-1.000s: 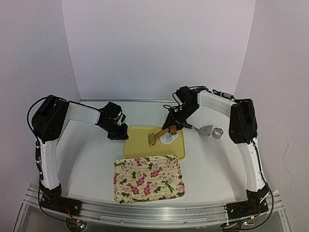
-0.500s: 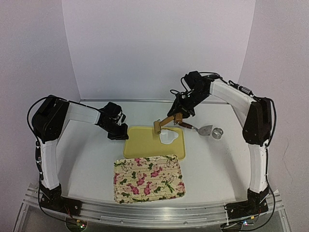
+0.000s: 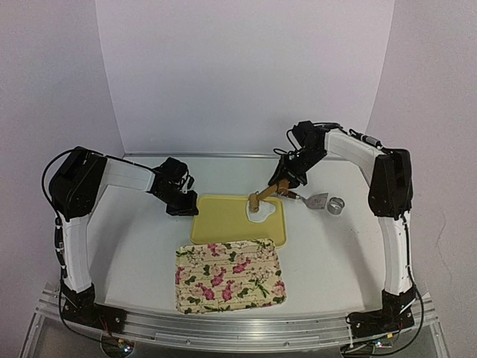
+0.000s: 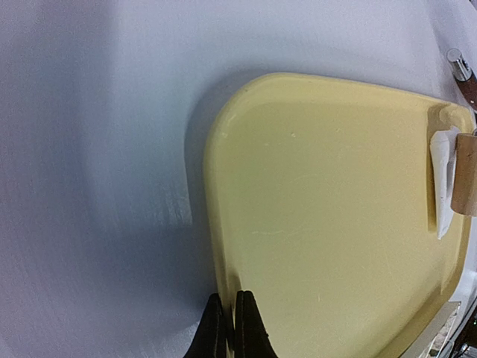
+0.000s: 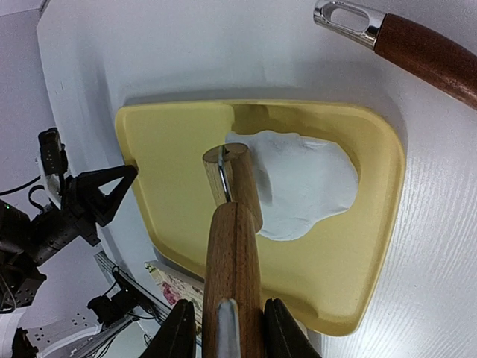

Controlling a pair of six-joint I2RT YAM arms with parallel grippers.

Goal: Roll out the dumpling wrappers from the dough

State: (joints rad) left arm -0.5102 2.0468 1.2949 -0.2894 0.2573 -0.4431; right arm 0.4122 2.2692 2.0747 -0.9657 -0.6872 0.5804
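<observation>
A flattened, irregular white dough sheet [image 3: 266, 212] lies at the right end of the yellow tray [image 3: 223, 224]. No cut round wrapper shows. My right gripper [image 3: 282, 181] is shut on the handle of a wooden rolling pin [image 3: 262, 195]. The pin slants down, with its roller at the dough's left edge. In the right wrist view my gripper [image 5: 223, 332] clamps the handle [image 5: 232, 261] above the dough [image 5: 309, 183]. My left gripper [image 3: 183, 206] is shut on the tray's left rim. The left wrist view shows its fingertips [image 4: 227, 332] pinching the rim [image 4: 216, 246].
A floral tray [image 3: 229, 276] lies in front of the yellow tray. A wood-handled spatula [image 3: 316, 200] and a metal ring cutter [image 3: 337, 206] lie on the table to the right of the yellow tray. The spatula handle [image 5: 425, 52] also shows in the right wrist view.
My right arm has swung back and to the right, drawing the rolling pin's roller from the tray's middle to the dough's left edge. The left arm has not moved.
</observation>
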